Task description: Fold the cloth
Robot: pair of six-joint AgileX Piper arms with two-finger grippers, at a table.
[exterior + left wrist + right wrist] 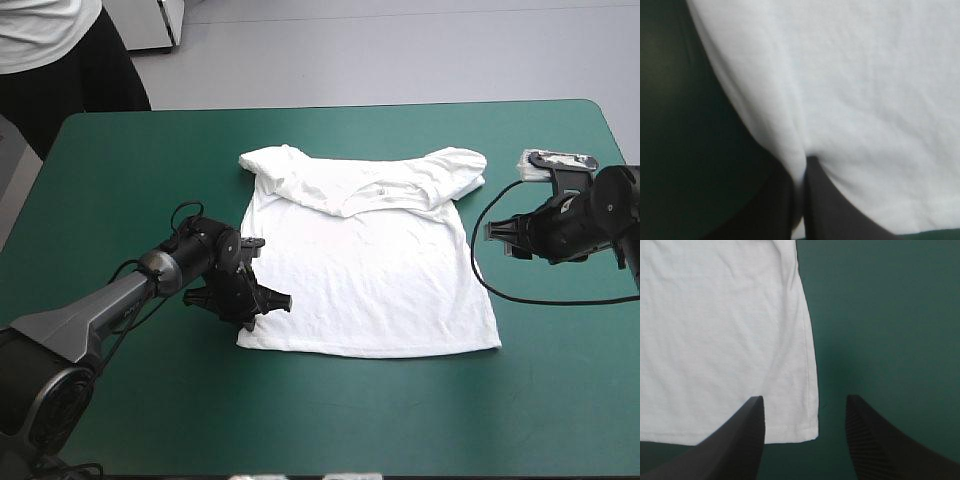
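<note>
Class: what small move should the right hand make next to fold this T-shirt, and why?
Probably move in and shut on the edge of the T-shirt. The right hand is open, the hem corner still below its fingers, while the left hand is already shut on the opposite edge; a fold likely needs both sides held.

White T-shirt point(370, 270) flat on teal-green table point(150, 170), left gripper point(278, 300) at its edge.

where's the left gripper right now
In the high view the left gripper is at the left edge of the T-shirt, near its hem corner; the left wrist view shows it shut on that edge.
</note>
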